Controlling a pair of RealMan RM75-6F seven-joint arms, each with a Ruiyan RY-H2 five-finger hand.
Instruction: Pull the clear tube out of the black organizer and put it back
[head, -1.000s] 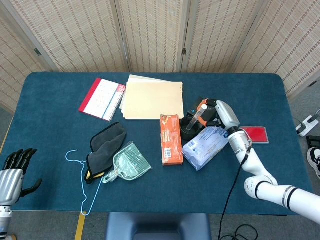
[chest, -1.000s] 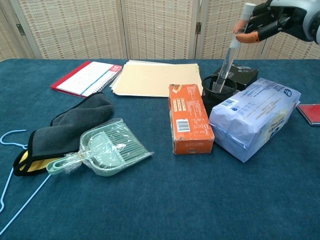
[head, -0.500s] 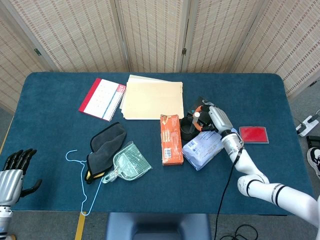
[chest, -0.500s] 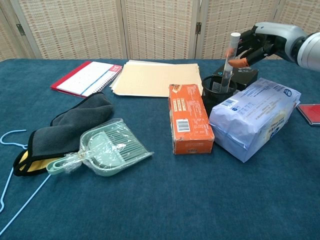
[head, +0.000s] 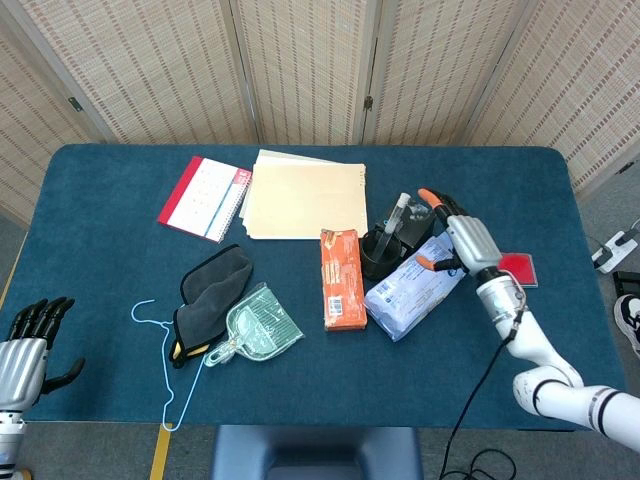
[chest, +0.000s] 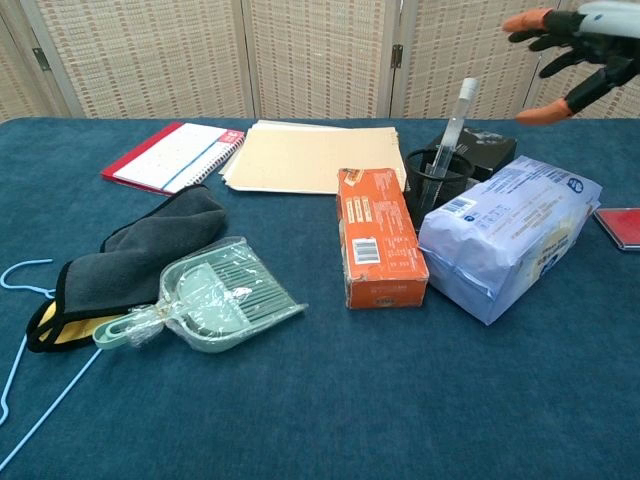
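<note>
The clear tube (chest: 452, 132) stands tilted in the black mesh organizer (chest: 436, 182), its body leaning against the rim; in the head view the clear tube (head: 396, 217) rises from the organizer (head: 380, 255). My right hand (chest: 566, 45) hovers up and to the right of the tube, fingers spread, holding nothing; from the head view the right hand (head: 459, 240) is right of the organizer. My left hand (head: 30, 335) hovers at the table's lower left edge, fingers apart and empty.
An orange box (chest: 380, 238) lies left of the organizer and a blue-white packet (chest: 510, 235) to its right. A black box (chest: 482, 150) is behind it. Manila folders (chest: 300, 155), a notebook (chest: 175, 155), grey cloth (chest: 130, 260), green dustpan (chest: 215, 295), hanger (head: 160, 365) and red card (chest: 622, 225) lie around.
The right hand lowered the tube into the organizer, let go of it and drew back up and to the right with fingers spread. The left hand stayed still.
</note>
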